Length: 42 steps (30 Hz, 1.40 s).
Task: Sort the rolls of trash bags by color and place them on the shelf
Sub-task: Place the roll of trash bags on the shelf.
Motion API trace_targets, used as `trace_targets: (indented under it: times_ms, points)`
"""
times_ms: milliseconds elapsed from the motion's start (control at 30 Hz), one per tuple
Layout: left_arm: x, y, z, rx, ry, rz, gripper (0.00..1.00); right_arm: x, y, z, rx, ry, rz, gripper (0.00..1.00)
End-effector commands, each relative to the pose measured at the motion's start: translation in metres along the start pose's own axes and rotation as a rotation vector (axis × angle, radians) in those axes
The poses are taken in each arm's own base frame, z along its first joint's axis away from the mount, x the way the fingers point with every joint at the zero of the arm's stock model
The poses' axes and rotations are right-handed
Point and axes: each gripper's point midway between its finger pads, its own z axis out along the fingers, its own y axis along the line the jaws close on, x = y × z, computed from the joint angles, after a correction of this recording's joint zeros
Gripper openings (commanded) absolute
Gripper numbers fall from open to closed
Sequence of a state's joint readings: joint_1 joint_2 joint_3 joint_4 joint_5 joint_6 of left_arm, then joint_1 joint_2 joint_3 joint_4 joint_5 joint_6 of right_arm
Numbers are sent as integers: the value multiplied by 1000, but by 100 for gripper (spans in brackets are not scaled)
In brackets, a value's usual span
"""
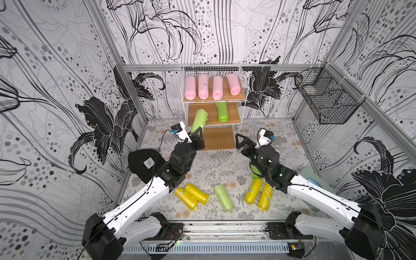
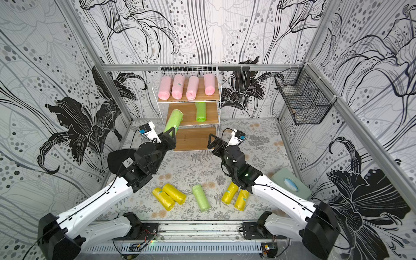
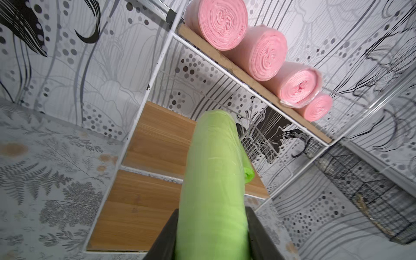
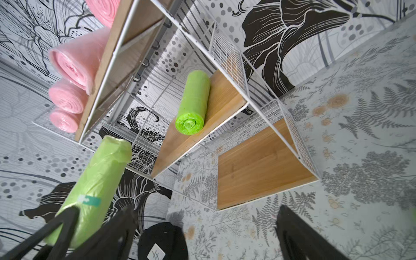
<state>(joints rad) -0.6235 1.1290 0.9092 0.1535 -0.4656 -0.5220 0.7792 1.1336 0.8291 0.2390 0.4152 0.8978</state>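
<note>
Green roll (image 1: 199,120) is clamped by its near end in our left gripper (image 1: 198,131), jaws closed down tight on it. The roll sticks straight out ahead of the gripper, long axis in line with the fingers. Its free end is tipped up and sits at the front edge of the shelf's (image 1: 211,112) middle board.

A second green roll (image 1: 221,111) already lies on that board, ahead of the gripper and off toward the right arm's side, axis running front to back.

We judge the next move is straight ahead, laying ours parallel beside it. The left arm owns this.

Right gripper (image 1: 239,143) is spread wide, empty, near the bottom board.

Pink rolls (image 1: 203,86) fill the top board. Behind both grippers on the worktop (image 1: 216,166) are yellow rolls (image 1: 191,195) and a loose green roll (image 1: 223,197).
</note>
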Motion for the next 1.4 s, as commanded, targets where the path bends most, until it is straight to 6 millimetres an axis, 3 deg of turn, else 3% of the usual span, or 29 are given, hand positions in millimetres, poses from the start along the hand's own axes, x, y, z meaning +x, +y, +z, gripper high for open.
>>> trace_targets:
  times_ms: [0,400,733,1033,1367]
  points:
    - [-13,10,18,-102,-27,159,0,-3,-15,-7,46,-11,-83,100]
    - [-7,23,86,-256,-33,420,0,-6,-36,-14,72,-13,-66,100]
    - [-3,46,123,-302,-1,456,14,-8,-49,-21,103,-9,-78,100]
    - [2,56,132,-320,25,491,37,-4,-57,-19,131,3,-75,100]
    - [12,64,129,-328,67,480,72,5,-71,-21,237,101,-200,100]
